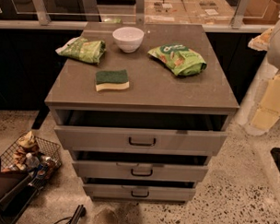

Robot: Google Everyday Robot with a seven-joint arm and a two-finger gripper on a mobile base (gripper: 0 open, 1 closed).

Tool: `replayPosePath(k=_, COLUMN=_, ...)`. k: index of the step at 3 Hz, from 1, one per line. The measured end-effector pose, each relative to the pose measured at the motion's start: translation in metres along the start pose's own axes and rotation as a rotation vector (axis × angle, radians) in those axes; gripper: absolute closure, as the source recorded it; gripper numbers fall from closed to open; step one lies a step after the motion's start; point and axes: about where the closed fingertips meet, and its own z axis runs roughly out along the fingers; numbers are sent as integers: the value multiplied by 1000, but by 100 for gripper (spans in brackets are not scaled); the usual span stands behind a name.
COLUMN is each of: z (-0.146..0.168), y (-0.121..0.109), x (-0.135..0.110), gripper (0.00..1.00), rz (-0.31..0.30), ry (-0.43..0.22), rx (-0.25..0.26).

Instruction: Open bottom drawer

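The bottom drawer point(139, 192) is the lowest of three grey-beige fronts on the cabinet point(140, 97). Its small dark bar handle point(140, 194) sits at the centre. A narrow dark gap shows above its front, so it stands slightly out. The two drawers above it are also partly out, the top one the furthest. My gripper point(265, 119) hangs at the right edge of the view on the pale arm, beside the cabinet's right side well above top-drawer height. It is well apart from the bottom drawer's handle.
On the cabinet top lie a white bowl point(128, 38), two green snack bags point(82, 49) point(178, 59) and a green-yellow sponge point(112, 80). A wire basket point(30, 158) of items stands on the speckled floor at the left, with dark gear point(8, 197) in the bottom-left corner.
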Motion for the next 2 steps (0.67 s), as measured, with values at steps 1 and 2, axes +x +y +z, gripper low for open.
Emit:
replayPosePath(k=1, z=0, y=0, x=0, gripper=0, rz=0, ry=0, rx=0)
replayPosePath(k=2, z=20, y=12, x=9, gripper=0, rz=4, ry=15, rx=-1)
